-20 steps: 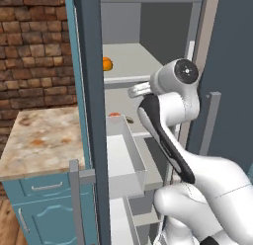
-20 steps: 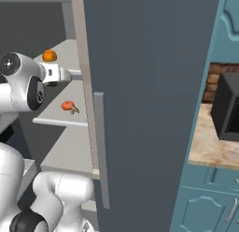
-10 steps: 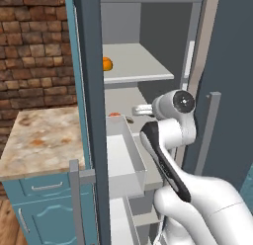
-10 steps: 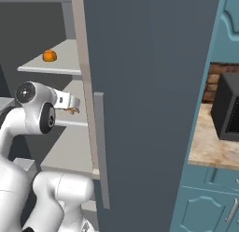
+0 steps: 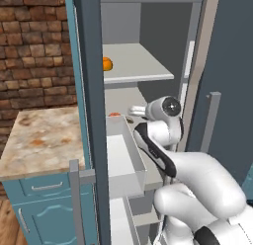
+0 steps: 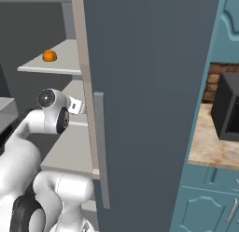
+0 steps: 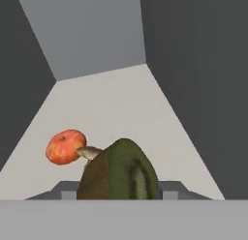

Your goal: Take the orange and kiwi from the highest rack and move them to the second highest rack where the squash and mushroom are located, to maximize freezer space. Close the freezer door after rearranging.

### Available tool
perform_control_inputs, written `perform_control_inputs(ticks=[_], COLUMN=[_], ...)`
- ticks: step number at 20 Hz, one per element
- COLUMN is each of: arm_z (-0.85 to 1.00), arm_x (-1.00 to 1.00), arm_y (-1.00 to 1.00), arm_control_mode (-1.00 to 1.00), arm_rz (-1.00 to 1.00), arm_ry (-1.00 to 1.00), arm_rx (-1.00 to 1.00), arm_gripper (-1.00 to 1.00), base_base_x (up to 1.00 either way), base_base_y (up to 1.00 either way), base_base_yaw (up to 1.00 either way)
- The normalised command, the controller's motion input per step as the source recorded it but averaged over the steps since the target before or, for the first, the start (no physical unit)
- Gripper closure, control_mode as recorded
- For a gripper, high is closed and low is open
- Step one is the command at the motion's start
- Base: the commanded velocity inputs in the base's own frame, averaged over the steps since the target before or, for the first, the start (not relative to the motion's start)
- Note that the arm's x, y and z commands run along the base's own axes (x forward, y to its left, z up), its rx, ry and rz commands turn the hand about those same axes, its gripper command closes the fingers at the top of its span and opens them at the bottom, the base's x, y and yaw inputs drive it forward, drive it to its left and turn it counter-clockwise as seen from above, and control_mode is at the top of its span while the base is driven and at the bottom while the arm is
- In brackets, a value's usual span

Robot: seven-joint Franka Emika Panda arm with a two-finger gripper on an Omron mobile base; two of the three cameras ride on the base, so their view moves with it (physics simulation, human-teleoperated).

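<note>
Your freezer stands open beside a brick wall. The orange waits at the top rack's left edge. On the second rack, beside the mushroom, your gripper holds the kiwi clamped, unreleased. The door isn't closed yet.

Orange sits on the top rack, left of the open freezer door. White arm reaches in below that rack, wrist partly hidden behind the door edge. Right of the door, a dark microwave rests on a table
</note>
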Motion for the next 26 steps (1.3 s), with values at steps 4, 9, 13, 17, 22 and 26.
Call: perform_control_inputs(ticks=[4, 9, 13, 17, 22, 26], arm_z=[-0.1, -0.24, -0.44, -0.38, -0.17, -0.05], arm_x=[0.58, 0.57, 0.47, 0.44, 0.46, 0.42], arm_y=[0.23, 0.15, 0.0, 0.0, 0.0, 0.0], arm_control_mode=[-1.0, -1.0, -1.0, -1.0, -1.0, -1.0], arm_rz=[-0.09, -0.08, -0.05, -0.03, -0.03, -0.03], arm_ry=[0.14, 0.11, 0.01, 0.0, 0.01, 0.01], arm_rx=[0.07, 0.02, 0.0, 0.0, 0.02, 0.02], arm_gripper=[1.0, 1.0, 1.0, 1.0, 1.0, -1.0], base_base_x=[0.0, 0.0, 0.0, 0.0, 0.0, 0.0], base_base_y=[0.0, 0.0, 0.0, 0.0, 0.0, 0.0], base_base_yaw=[0.0, 0.0, 0.0, 0.0, 0.0, 0.0])
